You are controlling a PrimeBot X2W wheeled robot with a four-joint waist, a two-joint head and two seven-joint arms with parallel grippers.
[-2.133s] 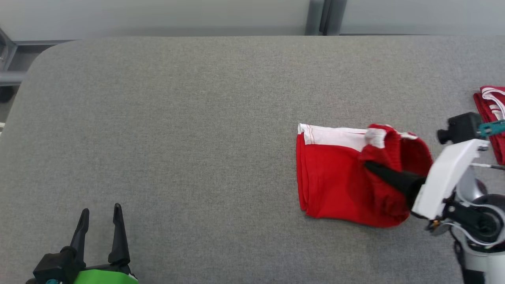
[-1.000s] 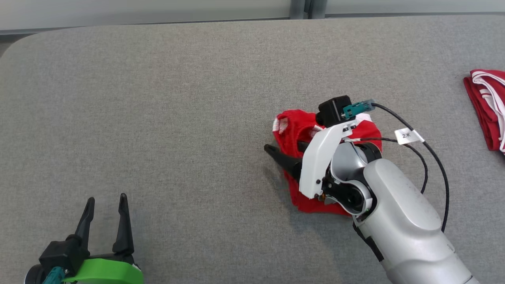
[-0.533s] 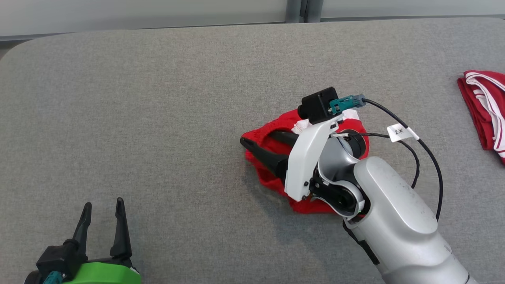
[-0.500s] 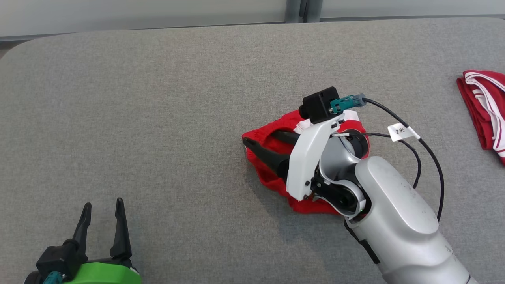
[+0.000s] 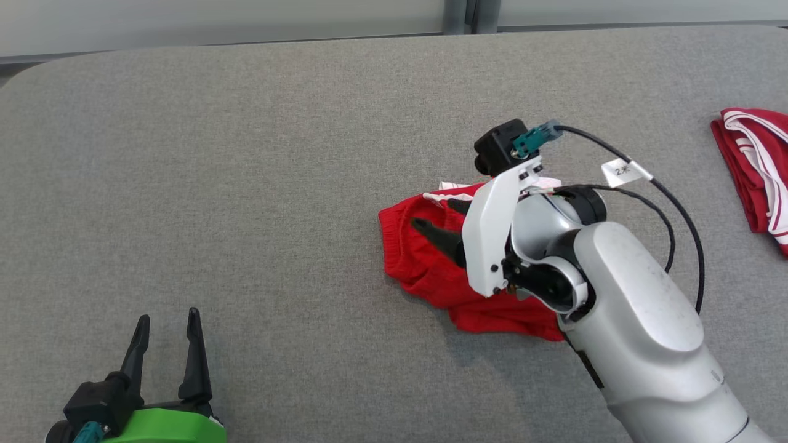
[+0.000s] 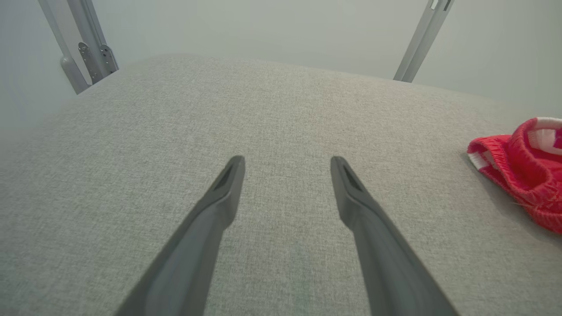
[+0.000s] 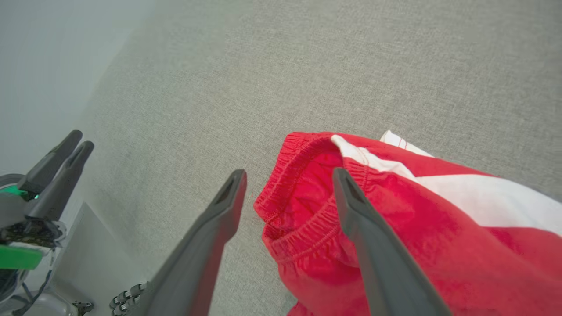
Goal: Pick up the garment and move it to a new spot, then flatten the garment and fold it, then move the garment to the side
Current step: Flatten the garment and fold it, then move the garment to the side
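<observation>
The garment [image 5: 425,271], red shorts with a white band, lies crumpled on the grey table [image 5: 246,184], right of centre. My right gripper [image 5: 431,212] hovers open just over its left end, fingers pointing left, holding nothing. In the right wrist view the right gripper [image 7: 288,173] stands wide open, with the elastic waistband of the garment [image 7: 395,228] lying below and between its fingers. My left gripper [image 5: 168,317] rests open and empty at the lower left. From the left wrist, the left gripper [image 6: 287,160] points over bare cloth, and the garment [image 6: 522,175] lies far to its right.
A second red and white garment [image 5: 754,166] lies at the table's right edge. A black cable with a white tag [image 5: 622,172] loops off my right wrist. The table's far edge meets a pale wall with a grey post [image 5: 458,15].
My right gripper carried the bunched garment a little to the left, opened and let it go. It has now drawn back slightly. The left arm has stayed put.
</observation>
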